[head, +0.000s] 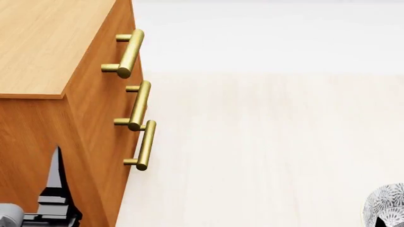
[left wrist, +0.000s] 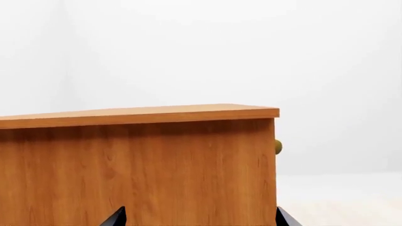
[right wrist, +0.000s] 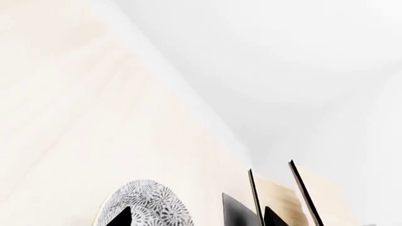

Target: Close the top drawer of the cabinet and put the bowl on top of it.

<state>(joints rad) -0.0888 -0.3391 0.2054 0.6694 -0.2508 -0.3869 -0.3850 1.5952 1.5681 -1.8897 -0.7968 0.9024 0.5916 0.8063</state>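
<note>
Fingertips only: the left gripper shows two black tips spread wide against the boxy orange-brown wooden cabinet at upper left, top drawer flush; right gripper tips straddle the white blue-black floral bowl low in frame, grip impossible to tell
</note>
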